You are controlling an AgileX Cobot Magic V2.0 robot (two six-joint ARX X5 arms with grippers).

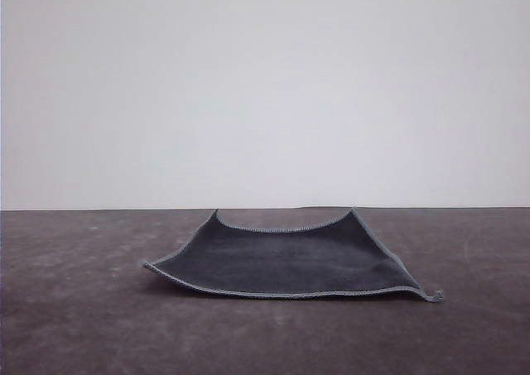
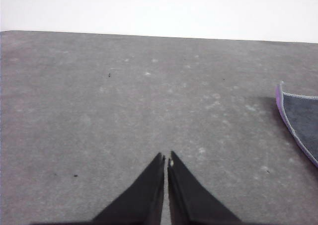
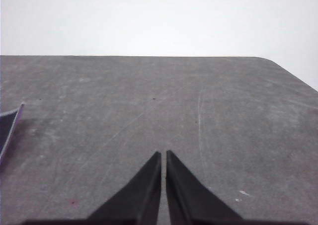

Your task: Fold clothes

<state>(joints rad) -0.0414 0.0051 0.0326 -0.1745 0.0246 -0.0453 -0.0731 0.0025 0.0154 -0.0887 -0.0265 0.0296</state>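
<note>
A small square cloth [image 1: 290, 259] lies unfolded near the middle of the dark counter [image 1: 74, 325], charcoal face up, its corners curling to show a purple underside. The left end effector [image 2: 166, 160] and right end effector [image 3: 163, 155] hover over bare counter to either side of the cloth, each closed and holding nothing. The risk: closed fingers could push a curled corner rather than pinch it, bunching the soft fabric and skewing the fold.
</note>
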